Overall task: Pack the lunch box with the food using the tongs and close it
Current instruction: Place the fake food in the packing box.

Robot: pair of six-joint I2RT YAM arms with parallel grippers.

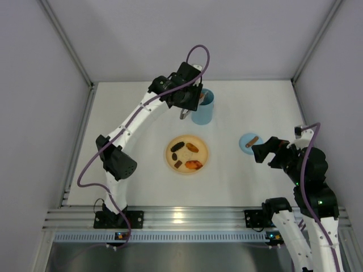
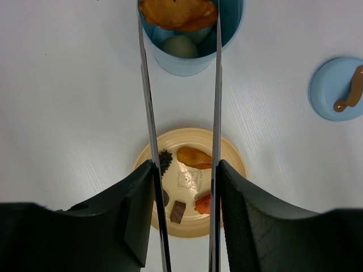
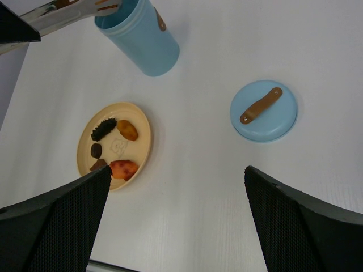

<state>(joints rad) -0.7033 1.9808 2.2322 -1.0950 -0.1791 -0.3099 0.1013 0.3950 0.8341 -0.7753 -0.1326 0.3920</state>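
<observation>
Mid-pack: left claw [image 2: 184,170] pinches tongs [image 2: 216,85] holding tan food [image 2: 178,14] over lunch box [image 2: 181,67], top of frame; several more wait on plate [image 3: 142,141]; lid [image 3: 264,110] off; right claw [image 3: 176,187] wide, empty.

Tongs [image 2: 216,85] in left gripper [image 2: 186,167] block lunch box [image 1: 203,107] mouth; bare table [image 1: 224,156] between plate [image 1: 204,152] and lid [image 3: 264,113] is passable.

A white table [image 1: 255,107] stands enclosed by plain pale-grey walls [image 1: 193,34], evenly lit.
</observation>
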